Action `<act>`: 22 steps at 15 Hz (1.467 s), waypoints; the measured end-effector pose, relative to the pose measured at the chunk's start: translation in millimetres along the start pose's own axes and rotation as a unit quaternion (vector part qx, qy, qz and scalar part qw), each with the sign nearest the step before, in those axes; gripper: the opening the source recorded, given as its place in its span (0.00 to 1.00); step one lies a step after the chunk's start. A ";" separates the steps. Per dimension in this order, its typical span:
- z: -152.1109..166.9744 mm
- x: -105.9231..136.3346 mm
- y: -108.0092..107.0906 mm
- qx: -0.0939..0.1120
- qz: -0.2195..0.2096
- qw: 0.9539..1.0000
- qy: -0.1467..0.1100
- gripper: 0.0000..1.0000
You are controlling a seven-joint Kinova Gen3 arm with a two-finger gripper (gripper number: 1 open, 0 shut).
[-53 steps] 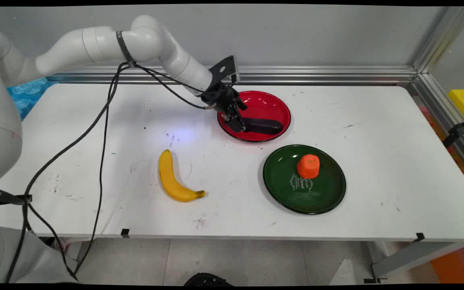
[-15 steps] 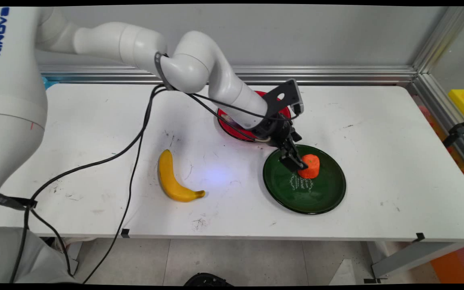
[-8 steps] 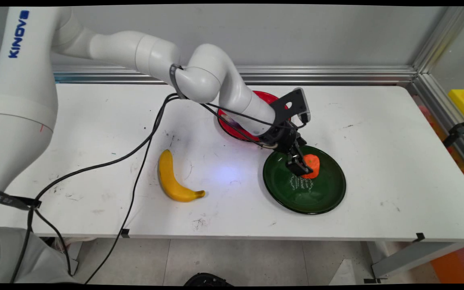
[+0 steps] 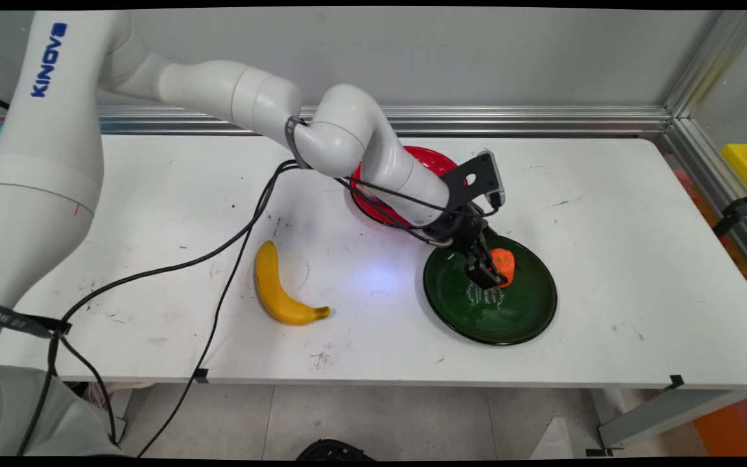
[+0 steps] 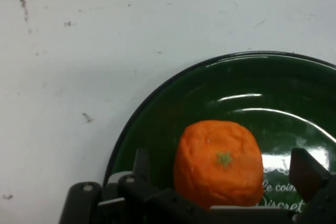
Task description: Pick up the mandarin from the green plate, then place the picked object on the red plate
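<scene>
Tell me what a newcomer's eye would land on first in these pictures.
First the orange fruit on the green plate at the table's near right, with the open black gripper lowered around it, one finger on each side. Next the yellow banana lying alone on the white table to the plate's left. Behind, a red plate shows partly from under the arm.

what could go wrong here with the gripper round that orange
The open gripper straddles the orange on the green plate. The orange looks soft and round, so closing might squash it or squeeze it out sideways. The fingers sit low near the plate, so they could scrape it or drag it.
</scene>
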 end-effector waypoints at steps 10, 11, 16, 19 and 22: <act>11.9 -3.7 2.5 -0.004 -0.005 1.000 -0.002 0.00; 10.1 -2.8 2.2 -0.005 -0.007 1.000 0.000 0.00; -13.2 7.8 -5.1 -0.003 -0.020 1.000 0.012 0.00; -41.5 14.8 -18.4 0.005 -0.019 1.000 0.020 0.00; -73.5 16.0 -39.4 0.021 -0.011 0.999 0.021 0.00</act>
